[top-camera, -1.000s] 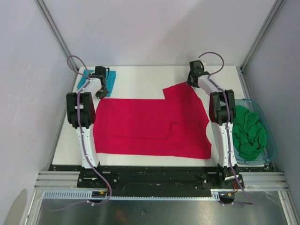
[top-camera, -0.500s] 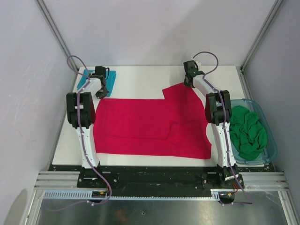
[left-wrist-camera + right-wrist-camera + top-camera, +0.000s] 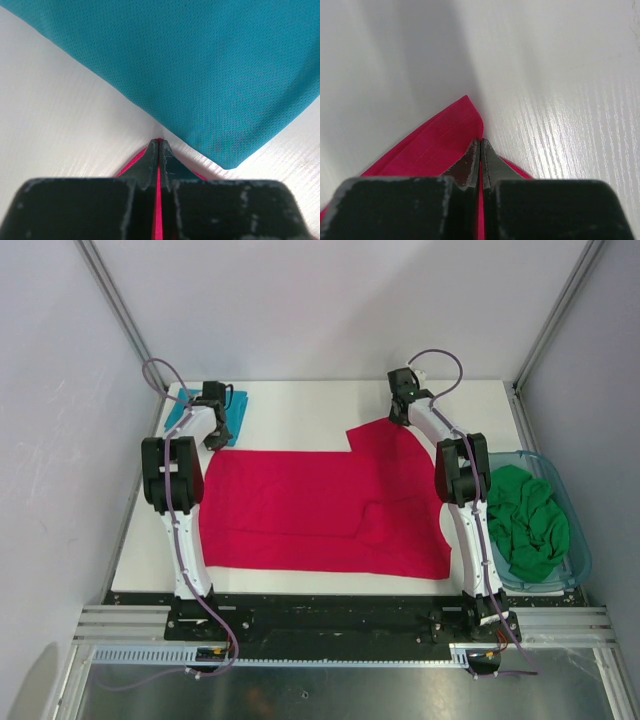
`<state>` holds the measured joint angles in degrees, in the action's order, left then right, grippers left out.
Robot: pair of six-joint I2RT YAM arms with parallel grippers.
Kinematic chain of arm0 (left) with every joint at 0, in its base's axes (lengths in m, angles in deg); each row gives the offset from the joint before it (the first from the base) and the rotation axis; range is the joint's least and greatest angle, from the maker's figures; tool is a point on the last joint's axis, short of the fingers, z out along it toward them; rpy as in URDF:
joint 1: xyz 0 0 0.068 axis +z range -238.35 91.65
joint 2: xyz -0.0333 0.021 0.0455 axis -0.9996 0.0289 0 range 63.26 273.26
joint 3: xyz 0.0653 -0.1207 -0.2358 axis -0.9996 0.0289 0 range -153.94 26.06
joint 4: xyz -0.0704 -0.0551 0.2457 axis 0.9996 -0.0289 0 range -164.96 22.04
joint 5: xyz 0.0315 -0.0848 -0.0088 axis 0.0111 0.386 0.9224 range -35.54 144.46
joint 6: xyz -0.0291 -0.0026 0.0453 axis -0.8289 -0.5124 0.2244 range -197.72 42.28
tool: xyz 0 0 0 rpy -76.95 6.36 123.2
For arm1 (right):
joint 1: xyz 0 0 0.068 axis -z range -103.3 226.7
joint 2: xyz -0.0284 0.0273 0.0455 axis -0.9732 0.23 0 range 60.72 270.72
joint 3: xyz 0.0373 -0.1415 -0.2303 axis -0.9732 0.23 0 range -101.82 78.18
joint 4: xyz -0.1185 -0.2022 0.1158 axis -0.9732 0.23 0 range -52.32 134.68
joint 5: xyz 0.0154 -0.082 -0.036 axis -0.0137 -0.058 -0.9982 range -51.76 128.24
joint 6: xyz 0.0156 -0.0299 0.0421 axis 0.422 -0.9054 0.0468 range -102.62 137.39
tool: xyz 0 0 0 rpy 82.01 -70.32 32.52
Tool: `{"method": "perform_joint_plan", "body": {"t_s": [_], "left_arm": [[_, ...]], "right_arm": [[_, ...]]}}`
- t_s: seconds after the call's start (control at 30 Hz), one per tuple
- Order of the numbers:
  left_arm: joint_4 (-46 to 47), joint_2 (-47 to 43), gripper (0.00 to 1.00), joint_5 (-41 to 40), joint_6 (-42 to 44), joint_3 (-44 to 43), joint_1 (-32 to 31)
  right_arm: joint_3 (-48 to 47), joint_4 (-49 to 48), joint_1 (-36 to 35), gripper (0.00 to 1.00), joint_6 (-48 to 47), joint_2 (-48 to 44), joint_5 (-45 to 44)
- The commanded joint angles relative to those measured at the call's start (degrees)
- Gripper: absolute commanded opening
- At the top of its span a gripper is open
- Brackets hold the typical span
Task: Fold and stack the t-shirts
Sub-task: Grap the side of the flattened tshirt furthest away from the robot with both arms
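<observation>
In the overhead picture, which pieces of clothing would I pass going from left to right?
teal shirt → red shirt → green shirt

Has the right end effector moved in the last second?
Yes. Seen from above, the right end effector, shut on the red t-shirt, has shifted left, away from the plastic tub.
</observation>
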<state>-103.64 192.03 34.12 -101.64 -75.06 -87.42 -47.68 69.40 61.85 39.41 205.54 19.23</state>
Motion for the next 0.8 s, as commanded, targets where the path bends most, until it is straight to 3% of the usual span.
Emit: {"method": "perform_joint_plan", "body": {"t_s": [0.0,0.47,0.77], "left_arm": [[1.13,-3.79,0.0,-0.47,0.44,-1.6,0.78],[1.39,-3.37,0.0,0.21,0.18,-7.69,2.03],[1.94,-5.07,0.0,0.34,0.56,-5.01,2.01]], "right_arm": [[-1.84,5.72,0.5,0.0,0.03,0.07,-1.89],[-3.55,4.09,2.53,0.0,-0.11,-6.53,-3.25],[7.92,1.23,1.61,0.0,1.15,-16.8,-2.49]]}}
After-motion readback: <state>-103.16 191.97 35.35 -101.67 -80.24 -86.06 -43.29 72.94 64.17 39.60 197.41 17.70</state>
